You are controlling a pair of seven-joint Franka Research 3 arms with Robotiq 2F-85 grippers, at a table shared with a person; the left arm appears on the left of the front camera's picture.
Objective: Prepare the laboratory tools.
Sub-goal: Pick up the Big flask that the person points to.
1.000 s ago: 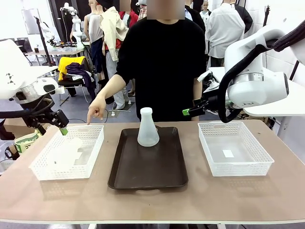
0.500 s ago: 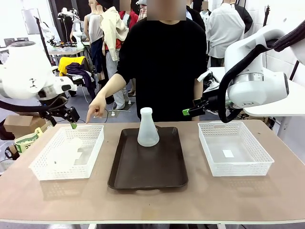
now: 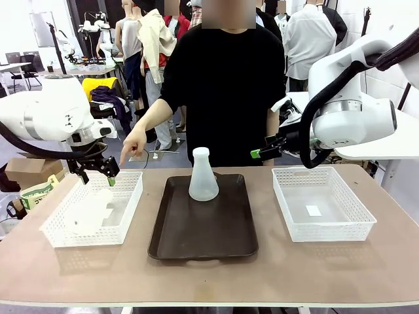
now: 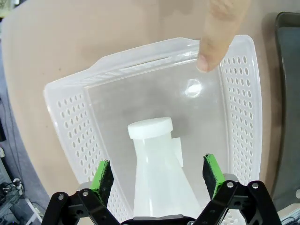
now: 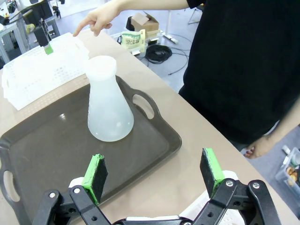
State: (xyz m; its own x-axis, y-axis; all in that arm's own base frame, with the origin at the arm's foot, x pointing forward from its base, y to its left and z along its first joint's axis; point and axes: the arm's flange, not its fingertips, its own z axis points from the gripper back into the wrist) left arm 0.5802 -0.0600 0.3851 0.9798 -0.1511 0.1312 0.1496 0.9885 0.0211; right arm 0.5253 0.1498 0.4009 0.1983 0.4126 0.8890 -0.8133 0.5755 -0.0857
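Left jaws hang open over the left basket, where one flask lies; a person's hand points at its far rim. The other flask stands upright on the tray. Right jaws are open above the worktop's far edge.

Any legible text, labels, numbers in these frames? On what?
None legible.
Green-and-white package on the floor: print too blurred to read.
White slip in the right basket: too small to tell.
Tray flask, left-basket flask: no markings visible.
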